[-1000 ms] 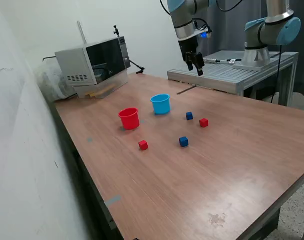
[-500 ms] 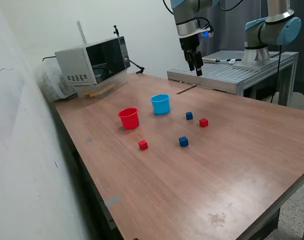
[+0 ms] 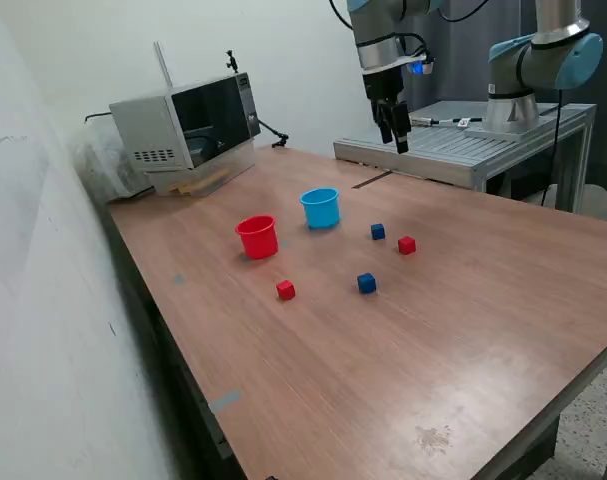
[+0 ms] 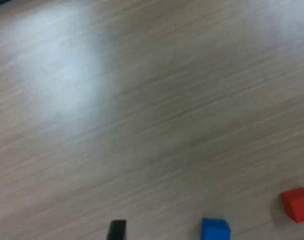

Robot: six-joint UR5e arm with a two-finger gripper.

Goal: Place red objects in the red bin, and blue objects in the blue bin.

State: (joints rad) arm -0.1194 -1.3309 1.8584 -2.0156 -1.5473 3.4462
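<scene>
Nothing is sorted yet: all four cubes lie on the counter (image 3: 463,330); the tool (image 3: 394,135) hangs high, empty, fully open.

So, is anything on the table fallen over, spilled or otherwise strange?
Nothing stands out. The red cup and blue cup stand upright, and four cubes lie loose on the table, as expected before sorting.

- A robotics lab, by the look of it.
- A plain wooden bench (image 3: 463,330) stands against a bare white wall (image 3: 53,300).
- The robot arm (image 3: 539,60) is mounted on a metal frame table (image 3: 473,150) behind it.
- A microwave (image 3: 188,125) sits at the bench's far corner, beside cables.
</scene>
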